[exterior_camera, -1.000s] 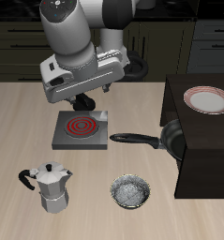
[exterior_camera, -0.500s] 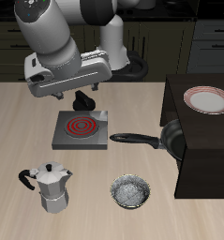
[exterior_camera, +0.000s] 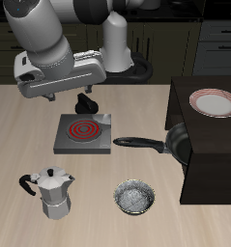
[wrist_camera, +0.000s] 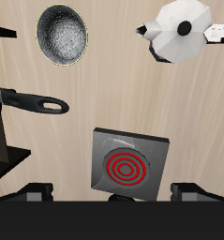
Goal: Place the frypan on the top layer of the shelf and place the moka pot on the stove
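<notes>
The black frypan [exterior_camera: 175,146] lies partly inside the lower level of the dark shelf [exterior_camera: 210,159], its long handle [exterior_camera: 136,143] pointing toward the stove [exterior_camera: 83,134]. In the wrist view only its handle [wrist_camera: 36,101] and rim show. The silver moka pot [exterior_camera: 52,191] stands near the table's front edge; it also shows in the wrist view [wrist_camera: 182,30]. My gripper [exterior_camera: 86,103] hovers above the stove's back edge, open and empty. In the wrist view the gripper [wrist_camera: 112,192] has its fingertips [wrist_camera: 34,193] wide apart over the stove [wrist_camera: 130,164].
A small speckled silvery bowl [exterior_camera: 135,198] sits near the front edge between the moka pot and the shelf; it also shows in the wrist view [wrist_camera: 64,35]. A pink-rimmed plate [exterior_camera: 215,101] lies on the shelf's top.
The arm and hand body have swung sideways, away from the shelf and toward the moka pot's side. The fingertips stay above the stove's back edge. Nothing on the table has moved.
</notes>
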Robot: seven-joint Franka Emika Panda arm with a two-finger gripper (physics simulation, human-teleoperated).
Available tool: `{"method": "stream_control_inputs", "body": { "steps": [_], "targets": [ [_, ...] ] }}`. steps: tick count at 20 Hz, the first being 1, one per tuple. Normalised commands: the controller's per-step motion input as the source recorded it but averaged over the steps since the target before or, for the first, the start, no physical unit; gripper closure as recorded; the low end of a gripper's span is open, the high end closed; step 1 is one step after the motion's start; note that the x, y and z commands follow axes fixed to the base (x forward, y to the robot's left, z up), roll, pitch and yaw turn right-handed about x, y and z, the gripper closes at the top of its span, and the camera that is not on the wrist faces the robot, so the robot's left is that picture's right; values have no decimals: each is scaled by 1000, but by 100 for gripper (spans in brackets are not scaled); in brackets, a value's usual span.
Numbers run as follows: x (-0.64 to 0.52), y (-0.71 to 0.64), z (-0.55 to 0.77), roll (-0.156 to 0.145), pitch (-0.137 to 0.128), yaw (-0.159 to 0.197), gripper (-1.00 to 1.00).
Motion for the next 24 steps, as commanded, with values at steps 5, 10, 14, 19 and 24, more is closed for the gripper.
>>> {"method": "stream_control_inputs", "body": {
  "steps": [5,10,14,19,24],
  "targets": [
    [31,-221,-18,-46,2,-129,-100],
    [-7,-294,-76,-91,-47,3,-100],
    [32,-224,-143,-49,17,29,-100],
    [159,-345,58,-43,-8,19,-100],
    [166,-204,95,-18,-40,12,-100]
  ]
}}
